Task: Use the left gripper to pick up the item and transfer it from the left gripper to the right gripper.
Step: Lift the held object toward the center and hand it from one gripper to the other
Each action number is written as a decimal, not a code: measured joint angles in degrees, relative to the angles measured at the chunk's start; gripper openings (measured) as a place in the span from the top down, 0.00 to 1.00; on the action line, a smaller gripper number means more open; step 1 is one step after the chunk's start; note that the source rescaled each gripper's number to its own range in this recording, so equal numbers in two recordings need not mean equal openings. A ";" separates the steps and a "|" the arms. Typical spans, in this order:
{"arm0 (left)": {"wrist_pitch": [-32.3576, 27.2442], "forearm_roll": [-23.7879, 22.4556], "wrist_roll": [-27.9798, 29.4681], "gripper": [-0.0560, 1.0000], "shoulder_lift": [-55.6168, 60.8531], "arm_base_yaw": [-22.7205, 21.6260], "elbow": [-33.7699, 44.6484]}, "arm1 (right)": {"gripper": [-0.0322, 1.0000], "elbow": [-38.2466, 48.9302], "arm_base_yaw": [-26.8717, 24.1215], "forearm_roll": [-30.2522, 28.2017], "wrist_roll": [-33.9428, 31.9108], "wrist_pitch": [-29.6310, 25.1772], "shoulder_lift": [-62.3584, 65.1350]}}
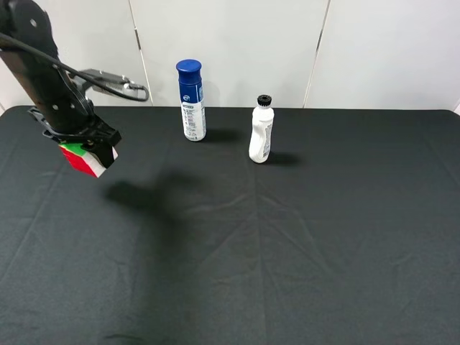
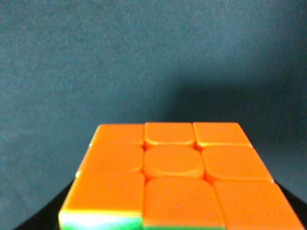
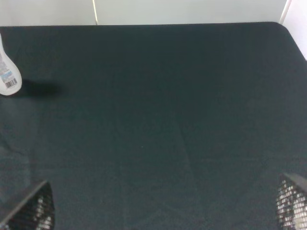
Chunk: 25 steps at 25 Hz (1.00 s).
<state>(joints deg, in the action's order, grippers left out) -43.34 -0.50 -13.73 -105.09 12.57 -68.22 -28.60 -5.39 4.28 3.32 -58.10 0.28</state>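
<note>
Your left gripper point(image 1: 92, 148) is pinching the cube point(image 1: 85, 161) and holds it above the table point(image 1: 302, 244) at the far left, well apart from the can point(image 1: 191, 100) and the bottle point(image 1: 261, 131). Its wrist view shows the cube's orange face. Your right gripper point(image 3: 163, 208) hangs over the cloth, jaws spread wide.
</note>
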 joint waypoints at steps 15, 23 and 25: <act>-5.69 22.53 -0.73 0.94 8.57 0.00 0.00 | 0.00 0.00 0.00 0.00 0.00 0.00 0.00; -5.84 38.77 -9.59 0.94 8.62 0.00 0.00 | 0.00 0.00 0.00 0.00 0.00 0.00 0.00; -5.84 41.95 -11.91 0.94 8.62 0.38 0.00 | 0.00 0.00 0.00 0.00 0.00 0.00 0.00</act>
<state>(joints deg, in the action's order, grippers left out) -49.18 41.45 -25.64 -96.47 12.95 -68.22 -28.60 -5.39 4.28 3.32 -58.10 0.28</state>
